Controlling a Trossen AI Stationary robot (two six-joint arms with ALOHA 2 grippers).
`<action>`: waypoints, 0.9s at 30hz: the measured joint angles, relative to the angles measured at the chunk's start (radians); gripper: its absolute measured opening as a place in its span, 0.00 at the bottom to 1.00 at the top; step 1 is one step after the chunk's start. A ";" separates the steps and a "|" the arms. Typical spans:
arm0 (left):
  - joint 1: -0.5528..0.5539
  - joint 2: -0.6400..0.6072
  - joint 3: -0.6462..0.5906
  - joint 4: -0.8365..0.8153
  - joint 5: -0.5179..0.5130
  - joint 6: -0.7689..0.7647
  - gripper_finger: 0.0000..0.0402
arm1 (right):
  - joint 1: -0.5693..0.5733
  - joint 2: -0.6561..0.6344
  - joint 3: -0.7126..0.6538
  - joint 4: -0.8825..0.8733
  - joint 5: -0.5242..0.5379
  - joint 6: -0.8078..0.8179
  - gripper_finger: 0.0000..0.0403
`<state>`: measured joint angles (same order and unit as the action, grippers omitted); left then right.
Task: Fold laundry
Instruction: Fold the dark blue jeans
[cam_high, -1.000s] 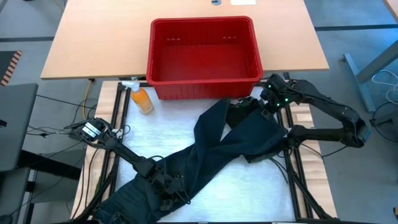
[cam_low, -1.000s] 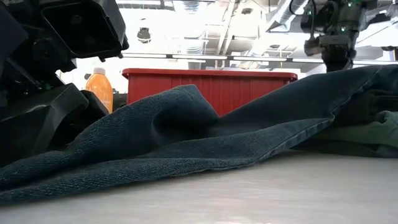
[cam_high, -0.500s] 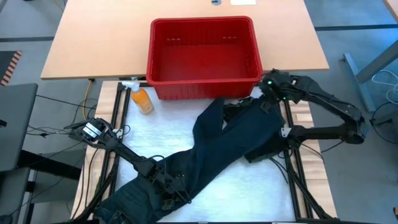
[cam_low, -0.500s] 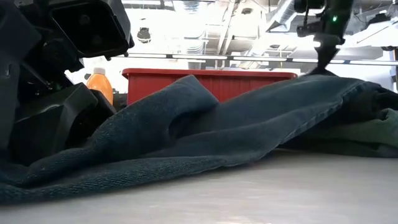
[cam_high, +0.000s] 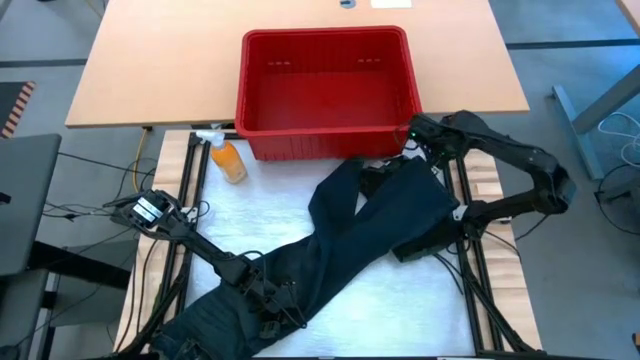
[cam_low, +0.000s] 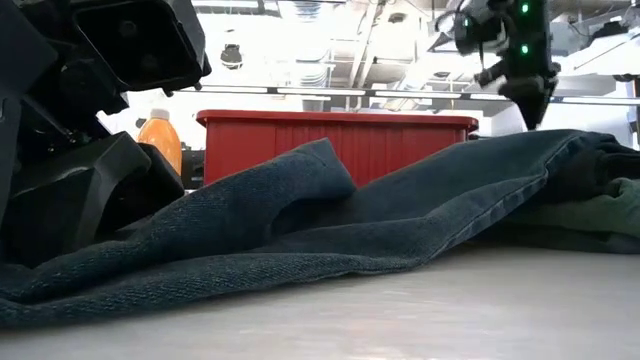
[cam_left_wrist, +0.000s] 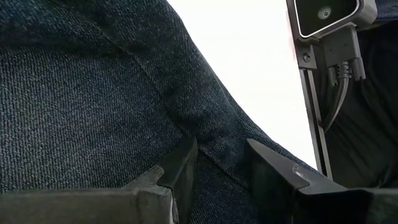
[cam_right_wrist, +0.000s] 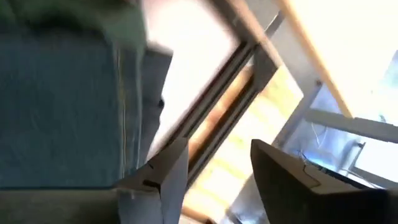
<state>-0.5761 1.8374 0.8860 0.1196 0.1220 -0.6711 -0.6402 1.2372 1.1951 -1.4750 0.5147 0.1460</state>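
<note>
- Your left pincer (cam_left_wrist: 217, 180) stands open over the dark denim garment (cam_high: 350, 235) at its near end.
- Your right pincer (cam_right_wrist: 214, 168) hangs open, empty, above the far end beside the red basket (cam_high: 325, 125).

The long dark blue denim garment (cam_high: 340, 250) lay crumpled diagonally across the white desk, its far end draped over a green cloth (cam_low: 600, 215).
</note>
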 joint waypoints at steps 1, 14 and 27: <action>-0.001 0.000 0.000 0.000 -0.001 0.000 0.32 | 0.004 -0.004 0.025 -0.009 0.012 0.017 0.49; 0.000 -0.001 0.000 0.003 -0.025 0.032 0.32 | 0.389 -0.034 -0.114 0.868 -0.277 0.188 0.52; 0.000 -0.002 0.000 0.007 -0.033 0.022 0.32 | 0.475 0.605 0.053 1.262 -0.309 0.204 0.50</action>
<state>-0.5766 1.8355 0.8864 0.1265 0.0888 -0.6487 -0.1654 1.8424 1.2477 -0.2126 0.2058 0.3502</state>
